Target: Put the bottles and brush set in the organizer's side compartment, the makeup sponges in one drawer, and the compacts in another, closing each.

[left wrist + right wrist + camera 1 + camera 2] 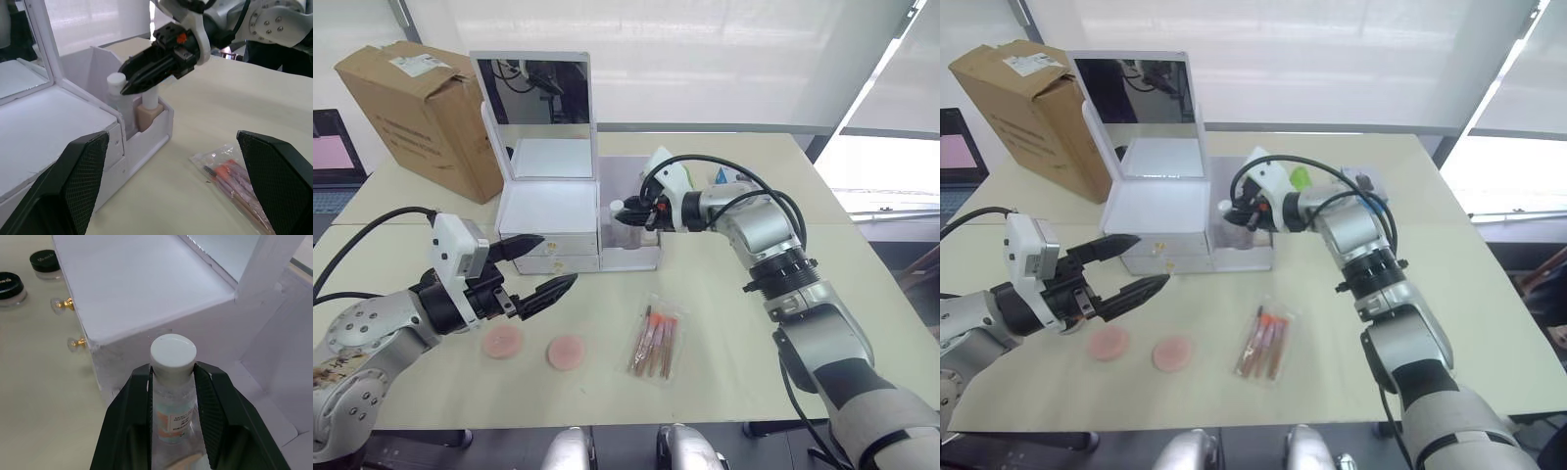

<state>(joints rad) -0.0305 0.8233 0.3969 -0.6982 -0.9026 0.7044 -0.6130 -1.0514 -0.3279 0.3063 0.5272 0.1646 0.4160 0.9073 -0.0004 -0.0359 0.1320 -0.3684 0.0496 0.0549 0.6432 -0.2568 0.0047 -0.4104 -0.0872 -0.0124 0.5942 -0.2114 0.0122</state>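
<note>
Clamped in my right gripper [172, 382], just above frame centre, is a white-capped bottle [172, 387] held upright in the organizer's side compartment [631, 257], while my left gripper [540, 266] hovers wide open and empty at lower left, above the two makeup sponges [502, 342].

Print on the clear bottle's [172, 391] label is too small to read. The right hand [128, 84] hides the upper part of the beige bottle [149, 113]. The brush set [238, 183] is wholly in view. Lettering on the compacts [11, 285] is illegible.
</note>
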